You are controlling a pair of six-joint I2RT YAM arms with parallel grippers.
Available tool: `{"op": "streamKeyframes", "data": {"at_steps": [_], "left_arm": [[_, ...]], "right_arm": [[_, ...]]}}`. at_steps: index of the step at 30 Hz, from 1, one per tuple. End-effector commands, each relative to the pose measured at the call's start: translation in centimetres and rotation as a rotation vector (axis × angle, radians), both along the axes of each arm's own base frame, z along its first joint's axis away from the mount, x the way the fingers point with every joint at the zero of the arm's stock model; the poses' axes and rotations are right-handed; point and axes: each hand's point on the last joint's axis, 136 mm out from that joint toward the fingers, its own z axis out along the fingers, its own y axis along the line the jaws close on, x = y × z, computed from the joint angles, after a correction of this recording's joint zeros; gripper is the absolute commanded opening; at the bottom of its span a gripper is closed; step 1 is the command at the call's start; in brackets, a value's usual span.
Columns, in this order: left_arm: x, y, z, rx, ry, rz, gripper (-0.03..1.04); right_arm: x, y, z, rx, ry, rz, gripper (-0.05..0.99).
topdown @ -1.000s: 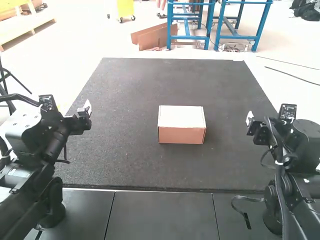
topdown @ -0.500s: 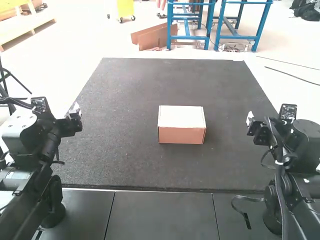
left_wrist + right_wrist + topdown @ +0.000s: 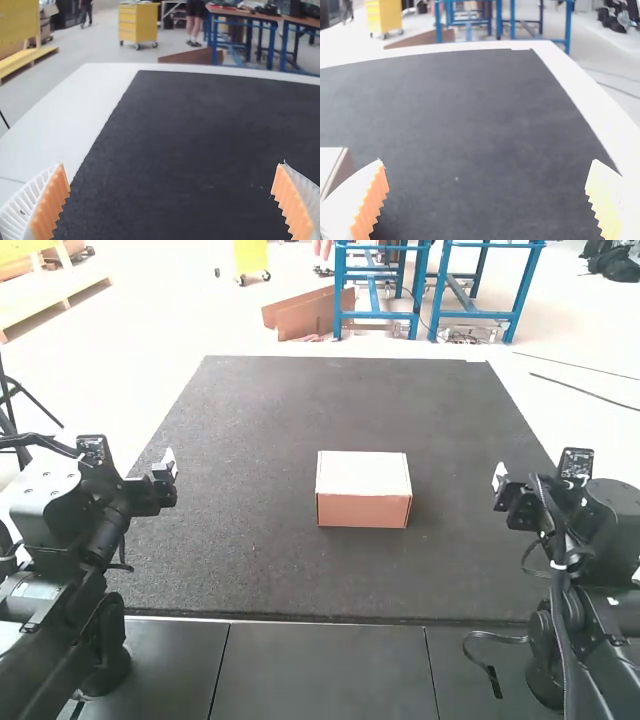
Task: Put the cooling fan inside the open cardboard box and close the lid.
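Cardboard box (image 3: 363,488): rectangular, flat matte faces, pale top, brown front wall facing the arms. Lid lies flat and closed. It sits on the mat approx. at centre, between the two arms and well apart from both. Long axis runs left-right across the high view, short sides toward each arm. One corner of it shows in the right wrist view, beside the finger there.

Left gripper (image 3: 167,472): at the mat's left edge, jaws spread wide, nothing held. White ribbed fingers (image 3: 30,210) w/ orange sawtooth pads.

Right gripper (image 3: 500,490): at the mat's right edge, jaws also spread wide, nothing held, same ribbed fingers w/ orange pads (image 3: 367,205).

Mat (image 3: 300,410): black, fine grainy texture, rectangular, lying flat. Table (image 3: 55,125) is white and smooth, showing as a margin round the mat. Dark flat panels (image 3: 320,670) along the near edge by the arm bases.
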Motion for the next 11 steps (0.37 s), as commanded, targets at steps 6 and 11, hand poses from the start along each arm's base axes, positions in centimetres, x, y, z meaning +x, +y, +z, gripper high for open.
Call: {"op": "streamKeyframes", "data": {"at_steps": [6,11], "left_arm": [[-0.02,-0.19,0.13,0.004,-0.013,-0.009,0.96],[-0.02,-0.15,0.13,0.001,-0.014,-0.008,0.96]], "right_arm": [[-0.03,0.36,-0.04,0.006,-0.004,0.017,0.91],[-0.04,0.36,0.03,0.006,-0.006,0.017,0.91]]}}
